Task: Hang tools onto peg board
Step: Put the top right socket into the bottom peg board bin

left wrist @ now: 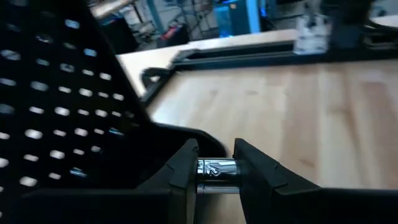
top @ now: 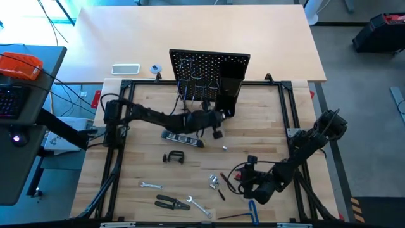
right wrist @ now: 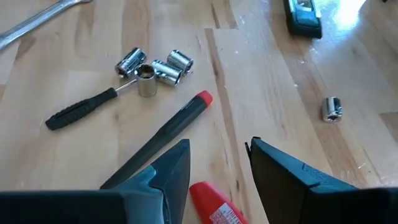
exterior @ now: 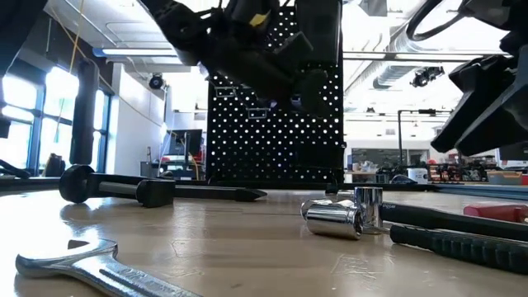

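Reaching nearly level from the left, the left gripper [top: 217,120] sits just before the upright black perforated peg board [top: 209,66]; its wrist view shows fingers [left wrist: 180,174] clamped on a small chrome socket [left wrist: 216,170]. Right wrist view: the right gripper [right wrist: 214,165] stands apart over a red-handled screwdriver [right wrist: 211,205], sockets and other tools on the wooden tabletop [right wrist: 273,93] beyond.

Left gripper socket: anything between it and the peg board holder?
Nothing visible. The left gripper is shut on a small chrome socket right beside the peg board, near its black box holder. No tool lies between them. The right gripper is open over a red-handled screwdriver at the near side of the table.
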You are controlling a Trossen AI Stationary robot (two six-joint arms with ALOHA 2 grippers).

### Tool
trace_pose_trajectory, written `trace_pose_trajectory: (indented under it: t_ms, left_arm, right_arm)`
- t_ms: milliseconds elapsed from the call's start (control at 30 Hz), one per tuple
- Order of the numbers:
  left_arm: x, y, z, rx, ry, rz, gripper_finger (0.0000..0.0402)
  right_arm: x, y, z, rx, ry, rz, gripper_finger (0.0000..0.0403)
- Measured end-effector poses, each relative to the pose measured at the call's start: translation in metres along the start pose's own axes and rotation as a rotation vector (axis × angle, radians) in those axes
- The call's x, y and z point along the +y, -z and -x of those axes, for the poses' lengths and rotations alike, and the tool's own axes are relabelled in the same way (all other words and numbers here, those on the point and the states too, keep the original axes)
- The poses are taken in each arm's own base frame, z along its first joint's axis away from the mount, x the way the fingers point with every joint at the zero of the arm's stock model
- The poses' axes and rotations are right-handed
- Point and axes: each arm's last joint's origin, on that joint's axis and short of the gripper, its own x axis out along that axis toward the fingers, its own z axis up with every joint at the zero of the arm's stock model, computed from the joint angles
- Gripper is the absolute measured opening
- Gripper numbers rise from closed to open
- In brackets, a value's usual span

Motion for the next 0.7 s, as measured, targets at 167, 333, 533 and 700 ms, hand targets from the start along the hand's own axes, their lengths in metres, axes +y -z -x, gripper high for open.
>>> trace_pose_trajectory:
  t_ms: [167,333,533,700]
  left_arm:
    - [0.023,-0.001,-0.01,0.003,-0.034,0.035,0.0072]
    - [0.032,0.006,-0.014,0.051,-0.02,0.055,0.0073]
    - [0.027,0.018,-0.02,0.083,-0.009,0.041,0.0082]
    - [0.023,0.028,-0.025,0.108,-0.004,0.032,0.0099]
  right_arm:
    - [0.0,0.0,0.0,-0.013,0.016,0.001,0.0161]
    - [-0.001,0.0,0.0,-0.015,0.019,0.001,0.0161]
    - [-0.001,-0.001,0.0,-0.035,0.04,0.004,0.0161]
    - [-0.001,-0.002,0.0,-0.042,0.04,-0.004,0.0161]
